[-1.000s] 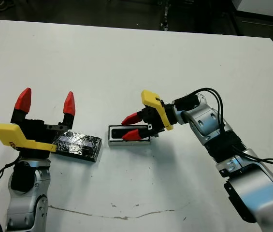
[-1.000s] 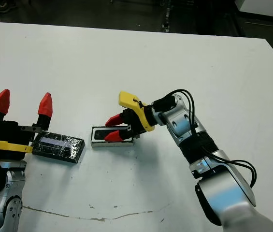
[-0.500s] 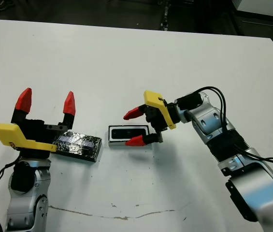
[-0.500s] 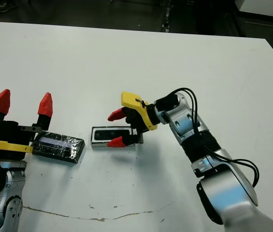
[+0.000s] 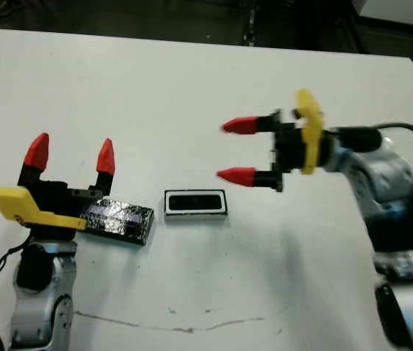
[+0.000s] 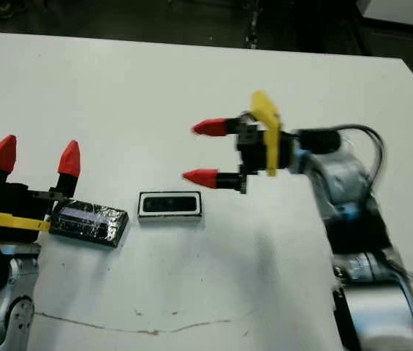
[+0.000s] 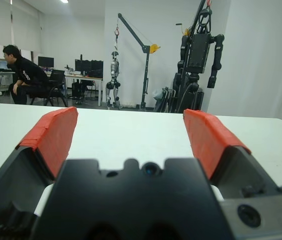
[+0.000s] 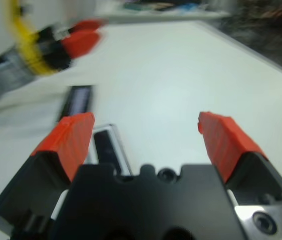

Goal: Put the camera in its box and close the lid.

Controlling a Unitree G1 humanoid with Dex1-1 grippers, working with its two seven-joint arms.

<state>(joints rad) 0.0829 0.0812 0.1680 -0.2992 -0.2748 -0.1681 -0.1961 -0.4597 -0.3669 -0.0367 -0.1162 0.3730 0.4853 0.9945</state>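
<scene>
Since a second ago: right gripper [image 5: 237, 151] withdrawn from the box [image 5: 196, 203], now raised up and to the right of it, jaws spread wide with nothing between them, where earlier its red tips sat at the box.

Left gripper [image 5: 72, 155]: near-left of the counter [image 5: 155, 88], unchanged, jaws released and empty, red tips pointing up and away.

Lid [image 5: 118, 219]: flat black slab, glossy speckled face with a pale stripe; lies on the counter just beyond the left gripper's body, its near-left end hidden behind that gripper. Separate from the box, to its left.

Box: small shallow rectangular tray, white walls, thin dark outer rim; centre of the counter, long side running left to right, uncovered.

Camera [image 5: 195, 200]: small black oblong lying flat inside the box, filling most of its length.

Far background, left wrist view: seated person [image 7: 27, 75] at a desk.
</scene>
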